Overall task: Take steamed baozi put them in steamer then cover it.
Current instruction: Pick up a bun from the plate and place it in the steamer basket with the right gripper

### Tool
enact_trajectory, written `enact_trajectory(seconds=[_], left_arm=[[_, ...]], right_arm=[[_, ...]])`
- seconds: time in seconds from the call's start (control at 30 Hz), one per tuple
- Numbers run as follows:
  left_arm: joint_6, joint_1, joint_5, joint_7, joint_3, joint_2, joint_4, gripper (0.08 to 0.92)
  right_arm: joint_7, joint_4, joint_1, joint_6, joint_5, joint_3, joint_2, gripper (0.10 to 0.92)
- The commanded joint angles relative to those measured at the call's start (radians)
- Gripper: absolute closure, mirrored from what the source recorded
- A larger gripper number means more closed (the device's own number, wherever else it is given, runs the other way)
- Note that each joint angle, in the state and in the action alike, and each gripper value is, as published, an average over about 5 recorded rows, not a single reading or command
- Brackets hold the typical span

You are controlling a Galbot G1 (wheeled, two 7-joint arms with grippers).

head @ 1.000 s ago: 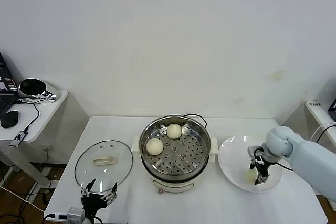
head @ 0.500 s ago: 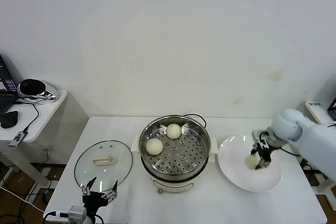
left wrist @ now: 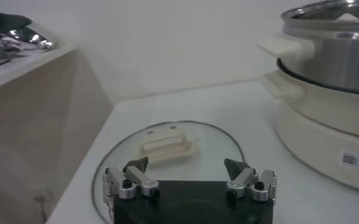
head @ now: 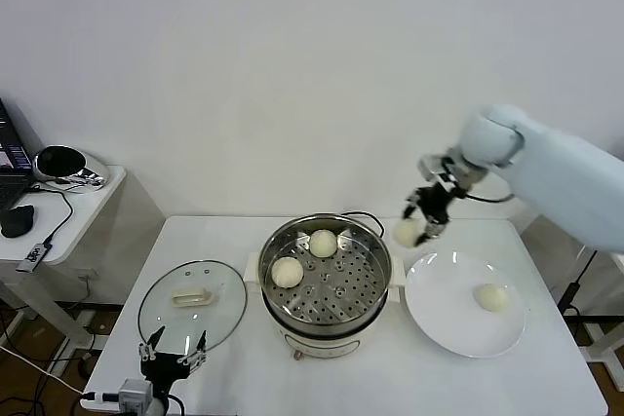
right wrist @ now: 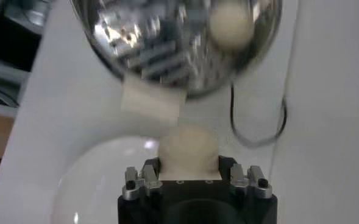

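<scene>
Two steamed baozi (head: 323, 243) (head: 287, 272) lie on the perforated floor of the steel steamer (head: 373, 284) at mid table. My right gripper (head: 413, 229) hangs in the air just right of the steamer's rim, shut on a third baozi (right wrist: 188, 148). Another baozi (head: 490, 297) rests on the white plate (head: 441, 309). The glass cover (head: 161, 314) with its cream handle (left wrist: 167, 146) lies flat to the left of the steamer. Low at the table's front edge, before the cover, my left gripper (left wrist: 187, 169) stands open and holds nothing.
A black power cord (right wrist: 280, 125) runs behind the steamer. The steamer's cream side handle (right wrist: 152, 103) juts toward the plate. A side table (head: 58, 211) with a helmet-like object stands far left. A white wall closes the back.
My right gripper has lifted a baozi off the plate and carried it up and left toward the steamer. One baozi stays on the plate. The left arm has barely moved.
</scene>
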Motion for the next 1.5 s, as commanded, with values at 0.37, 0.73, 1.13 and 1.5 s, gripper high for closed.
enact_trajectory(seconds=[0.37, 0.73, 1.13, 1.5], left_arm=[[0.002, 0.008, -0.021, -0.006, -0.014, -0.029, -0.07, 0.177], [0.003, -0.002, -0.025, 0.002, -0.01, -0.033, -0.073, 0.177], [0.003, -0.007, -0.023, 0.005, -0.004, -0.041, -0.067, 0.177], [0.003, -0.008, -0.024, 0.006, -0.004, -0.043, -0.067, 0.177]], right_arm=[[0.102, -0.058, 0.057, 0.747, -0.217, -0.187, 0.339, 0.432], [0.128, -0.013, -0.004, 0.894, -0.388, -0.198, 0.354, 0.431], [0.102, 0.021, -0.014, 0.875, -0.284, -0.23, 0.358, 0.431], [0.049, 0.089, 0.026, 0.685, -0.122, -0.285, 0.353, 0.424]])
